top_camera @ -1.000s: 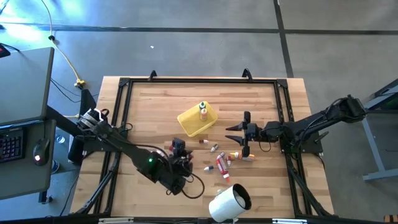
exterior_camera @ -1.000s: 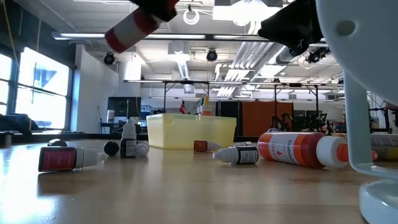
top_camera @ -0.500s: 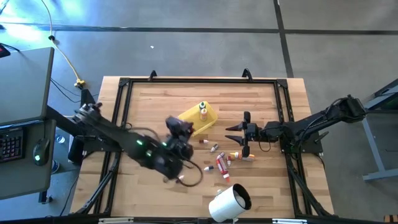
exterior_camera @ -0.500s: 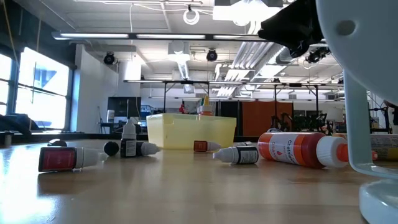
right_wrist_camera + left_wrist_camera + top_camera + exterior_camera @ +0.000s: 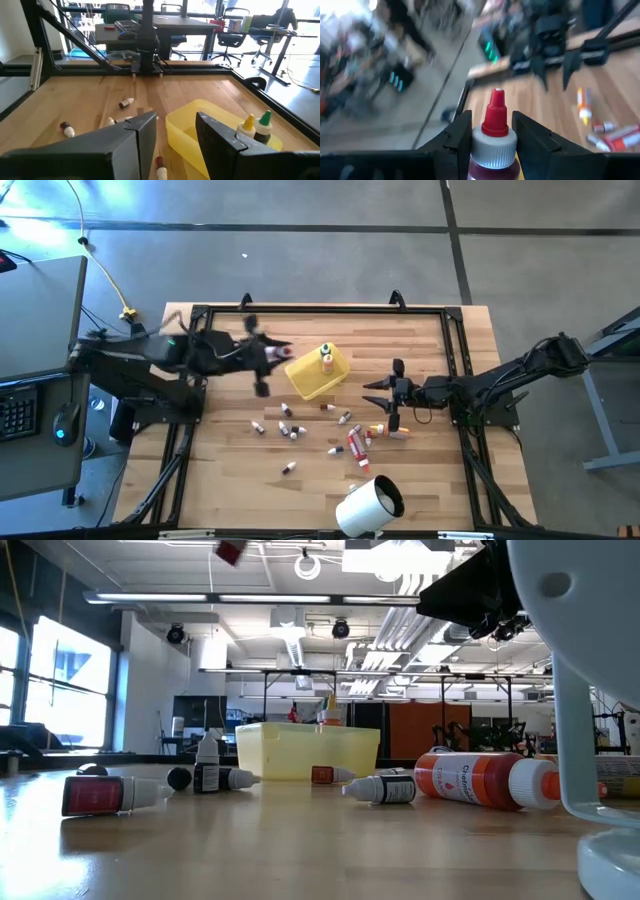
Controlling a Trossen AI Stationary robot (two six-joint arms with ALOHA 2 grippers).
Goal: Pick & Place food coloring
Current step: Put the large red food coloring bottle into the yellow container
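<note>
My left gripper hangs above the table's far left part, just left of the yellow tray, shut on a red food coloring bottle with a red pointed cap. A red bit of that bottle shows high in the low view. My right gripper is open and hovers right of the tray, above the scattered bottles. Two bottles stand upright in the tray. Several more food coloring bottles lie on their sides on the wood, among them a red tube and small ones. My left gripper pinches the red bottle between its two fingers at the white collar just under the cap. The cap sticks out beyond the fingertips. The fingers point roughly level toward the table's right, and the bottle is lifted clear of the table.
A large white cylinder lies near the table's near edge and fills the low view's right side. A black frame runs round the tabletop. Bare wood lies on the table's left half, between the frame and the scattered bottles.
My left arm has swung from the table's near middle up and toward the far left, ending beside the yellow tray with its fingers now pointing right. It has carried the red bottle along, which has risen almost out of the low view. My right arm has kept still.
</note>
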